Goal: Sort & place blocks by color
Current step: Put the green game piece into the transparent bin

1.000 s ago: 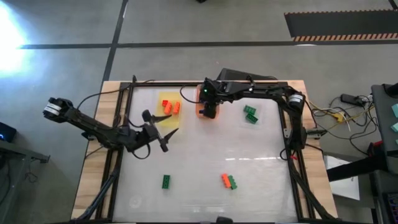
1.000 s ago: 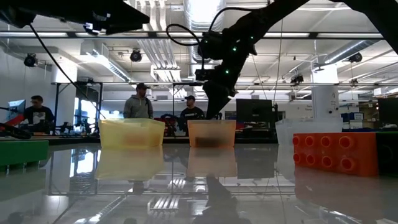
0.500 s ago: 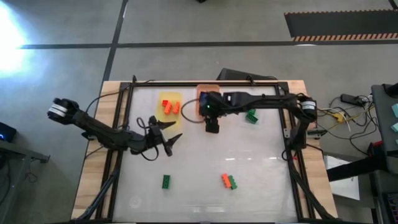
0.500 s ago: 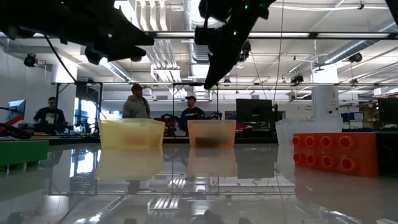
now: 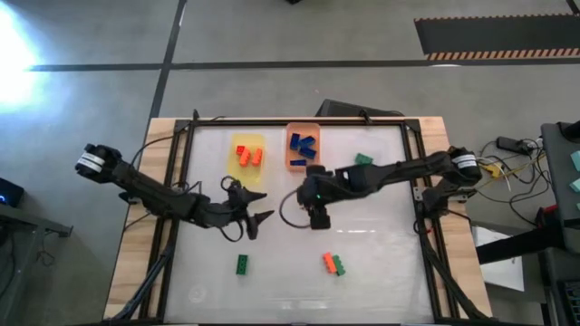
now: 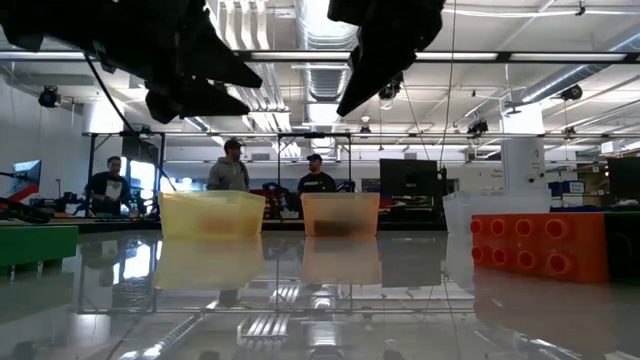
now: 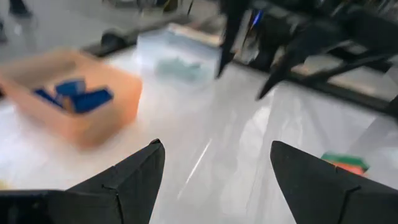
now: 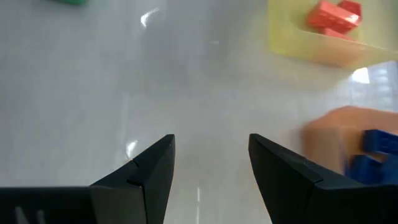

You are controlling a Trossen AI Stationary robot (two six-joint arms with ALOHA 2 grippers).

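Both claws hang empty over the glossy white bench (image 5: 381, 244), fingers spread wide: the left claw (image 5: 256, 220) beside the right claw (image 5: 318, 217). Small blue studded plastic blocks (image 5: 303, 145) lie in the translucent orange tray (image 5: 291, 159); orange blocks (image 5: 247, 155) fill the translucent yellow tray (image 5: 237, 174).

two dark fingers (image 7: 134, 180) of the left gripper (image 7: 214, 180) are seen spread apart above the white table (image 7: 205, 143). blue blocks (image 7: 74, 99) are held in an orange tray (image 7: 106, 121). a clear tray (image 7: 177, 56) is placed beyond it. the right gripper (image 7: 252, 68) is seen farther off, fingers parted. an orange and green block (image 7: 342, 163) is glimpsed nearby.
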